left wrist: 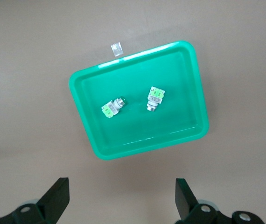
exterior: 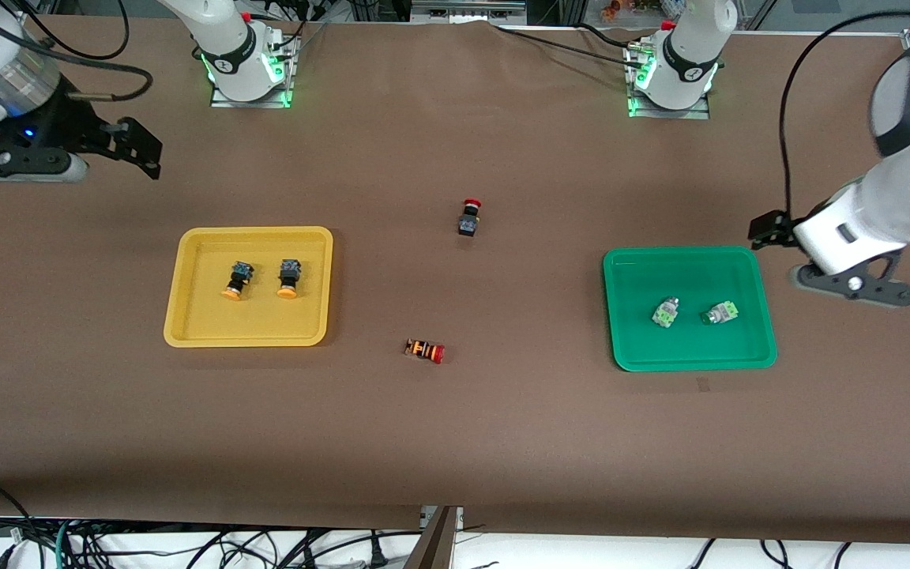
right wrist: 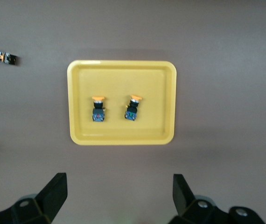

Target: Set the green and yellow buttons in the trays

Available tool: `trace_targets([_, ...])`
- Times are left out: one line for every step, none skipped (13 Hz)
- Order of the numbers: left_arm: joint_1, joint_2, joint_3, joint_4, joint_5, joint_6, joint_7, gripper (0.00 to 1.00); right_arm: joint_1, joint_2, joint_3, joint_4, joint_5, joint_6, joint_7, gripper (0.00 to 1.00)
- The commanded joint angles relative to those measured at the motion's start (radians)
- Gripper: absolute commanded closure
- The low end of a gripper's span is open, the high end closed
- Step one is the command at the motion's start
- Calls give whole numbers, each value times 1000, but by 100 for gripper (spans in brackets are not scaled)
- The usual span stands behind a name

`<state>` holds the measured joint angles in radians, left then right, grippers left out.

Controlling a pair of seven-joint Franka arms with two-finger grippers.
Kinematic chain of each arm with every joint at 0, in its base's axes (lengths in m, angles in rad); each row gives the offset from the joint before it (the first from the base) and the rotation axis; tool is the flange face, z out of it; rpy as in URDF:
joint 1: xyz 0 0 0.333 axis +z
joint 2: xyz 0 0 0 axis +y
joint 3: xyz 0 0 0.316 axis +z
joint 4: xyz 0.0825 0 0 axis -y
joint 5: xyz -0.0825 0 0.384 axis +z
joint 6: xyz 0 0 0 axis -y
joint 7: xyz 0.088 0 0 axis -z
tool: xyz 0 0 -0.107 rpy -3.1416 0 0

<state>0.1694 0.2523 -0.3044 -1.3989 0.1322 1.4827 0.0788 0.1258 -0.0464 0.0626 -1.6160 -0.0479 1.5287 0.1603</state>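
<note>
The yellow tray (exterior: 186, 316) holds two black buttons with orange-yellow caps (exterior: 238, 280) (exterior: 289, 279), lying side by side. The green tray (exterior: 621, 316) holds two pale buttons with green parts (exterior: 665, 312) (exterior: 720, 313). My left gripper (exterior: 771, 231) is open and empty, up over bare table beside the green tray at the left arm's end. My right gripper (exterior: 145, 150) is open and empty, up over bare table at the right arm's end, apart from the yellow tray. The left wrist view shows the green tray (left wrist: 84, 126), the right wrist view the yellow tray (right wrist: 75, 102).
A black switch with a red cap (exterior: 469, 217) stands between the trays, farther from the front camera. An orange-and-black striped switch with a red cap (exterior: 425, 350) lies nearer to it. A small clear scrap (left wrist: 117, 49) lies just outside the green tray.
</note>
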Motion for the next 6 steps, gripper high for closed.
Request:
trace_targets([-101,-92,138,3,-55,-19,-16,0,-26,25,2,28,12,-77,-85,0])
trace_targets([-216,-154,294,-56,-113,-3,-17,0,-29,25,-7,28,25,-84,-87,0])
trace_targets([-285,-215,376,-163,-144,39,-31,0,-31,25,-10,28,25,-84,-88,0])
trace_targets([-295,-284,392,-278,-140,133,-51,0,-31,26,-10,30,23,-84,-91,0])
trace_targets([-289,-316,392,-335,-140,181,-53,0,-31,28,-18,30,23,-84,-91,0])
trace_targets([-277,-314,390,-336,-138,177,-48,0,-31,30,-32,30,26,-84,-87,0])
